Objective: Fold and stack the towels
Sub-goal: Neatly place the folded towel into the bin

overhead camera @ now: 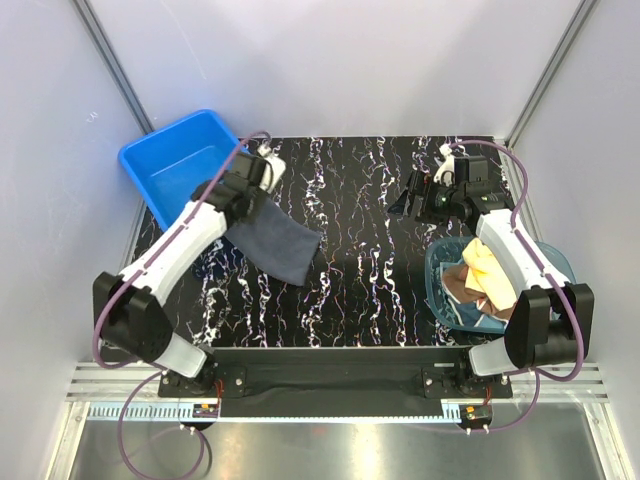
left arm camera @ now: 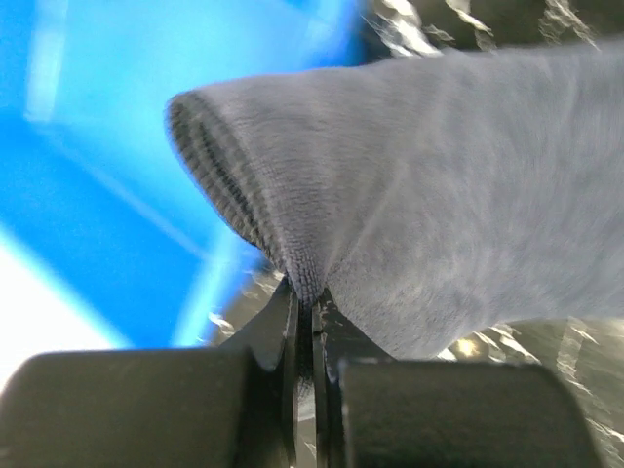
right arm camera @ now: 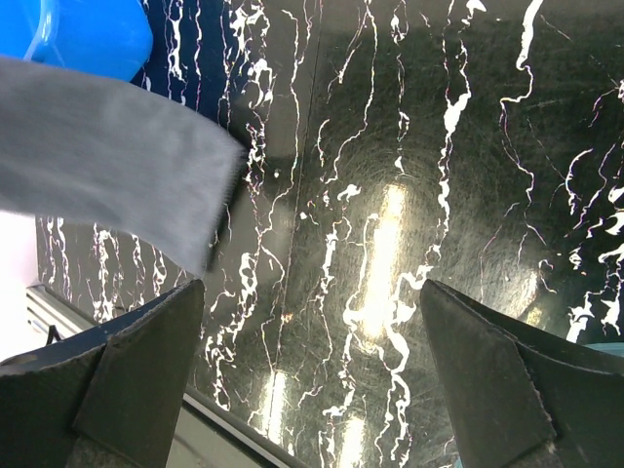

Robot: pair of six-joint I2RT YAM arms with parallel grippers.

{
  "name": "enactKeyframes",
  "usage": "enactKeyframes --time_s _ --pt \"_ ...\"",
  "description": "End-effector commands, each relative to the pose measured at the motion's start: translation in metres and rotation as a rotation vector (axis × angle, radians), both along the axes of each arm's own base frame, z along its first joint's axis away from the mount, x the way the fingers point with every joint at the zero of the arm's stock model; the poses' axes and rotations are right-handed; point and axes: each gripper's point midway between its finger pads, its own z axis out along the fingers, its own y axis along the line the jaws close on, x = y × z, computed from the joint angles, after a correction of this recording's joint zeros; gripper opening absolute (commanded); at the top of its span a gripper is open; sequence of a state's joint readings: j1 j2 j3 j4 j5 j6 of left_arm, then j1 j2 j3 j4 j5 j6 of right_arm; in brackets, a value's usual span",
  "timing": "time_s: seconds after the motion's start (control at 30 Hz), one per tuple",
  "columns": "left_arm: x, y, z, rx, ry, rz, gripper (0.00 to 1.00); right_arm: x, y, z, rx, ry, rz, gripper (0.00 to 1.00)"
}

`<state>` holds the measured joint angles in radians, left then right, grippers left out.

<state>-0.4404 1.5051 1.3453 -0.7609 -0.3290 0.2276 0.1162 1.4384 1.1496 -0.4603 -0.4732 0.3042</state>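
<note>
A dark navy-grey towel point(overhead camera: 278, 245) hangs over the left half of the black marbled table, its upper corner pinched in my left gripper point(overhead camera: 257, 205). In the left wrist view the jaws of the left gripper point(left arm camera: 312, 312) are shut on a folded edge of the grey towel point(left arm camera: 439, 195). My right gripper point(overhead camera: 408, 200) hovers over the table's right middle, open and holding nothing. In the right wrist view the right gripper point(right arm camera: 312, 331) has bare table between its fingers point(right arm camera: 136, 361), and the grey towel point(right arm camera: 107, 166) shows at the left. A yellow towel point(overhead camera: 484, 262) and a brown towel point(overhead camera: 468, 286) lie crumpled in the teal bowl point(overhead camera: 438, 270).
A blue plastic tub point(overhead camera: 185, 165) stands at the table's back left corner, right behind the left gripper. The translucent teal bowl sits at the right front, partly under the right arm. White walls close in the table on three sides.
</note>
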Motion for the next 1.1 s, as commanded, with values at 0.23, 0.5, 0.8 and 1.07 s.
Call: enactKeyframes --time_s 0.23,0.5,0.8,1.07 --pt "0.09 0.081 0.093 0.129 -0.344 0.061 0.0 0.004 0.01 0.018 0.053 -0.065 0.026 1.0" --pt "0.151 0.135 0.066 0.168 -0.325 0.17 0.0 0.011 0.011 0.027 0.07 -0.105 0.013 1.0" --pt "0.213 0.173 0.048 0.204 -0.418 0.227 0.0 0.007 0.007 0.053 0.035 -0.165 0.027 1.0" --pt "0.242 0.196 -0.001 0.219 -0.366 0.222 0.0 0.004 0.008 0.074 0.062 -0.212 0.023 1.0"
